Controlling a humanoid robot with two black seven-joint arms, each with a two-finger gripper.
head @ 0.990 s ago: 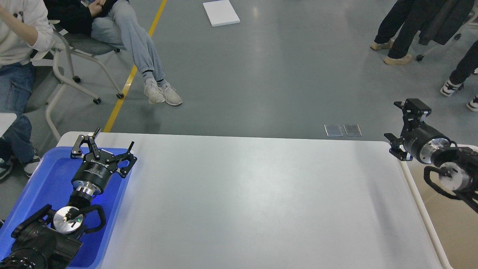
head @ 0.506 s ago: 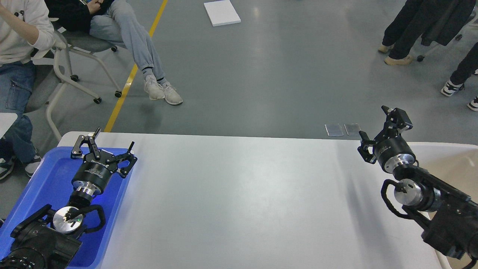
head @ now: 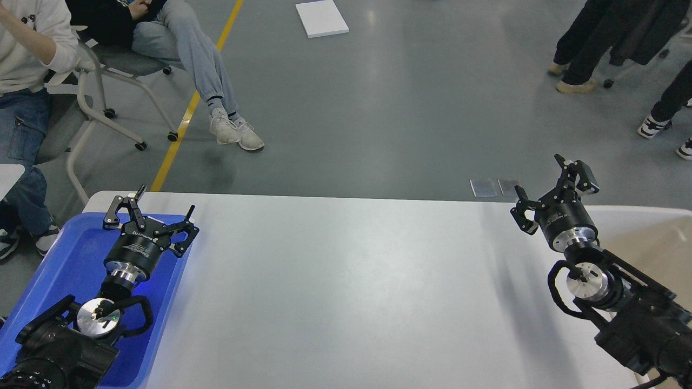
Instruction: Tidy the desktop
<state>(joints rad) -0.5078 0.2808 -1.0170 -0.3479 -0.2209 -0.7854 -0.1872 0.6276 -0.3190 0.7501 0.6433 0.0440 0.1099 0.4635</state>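
Desktop [head: 346, 281] flanked by left hand [head: 154, 208] and right hand [head: 546, 186] (both spread).

The desktop [head: 351, 292] runs off the bottom edge, so its near side is out of sight. The blue tray [head: 65, 259] is cut by the left and bottom edges, and the left arm [head: 59, 346] covers much of its floor. The beige bin [head: 649, 232] is mostly hidden behind the right arm [head: 632, 319] and clipped at the right edge.
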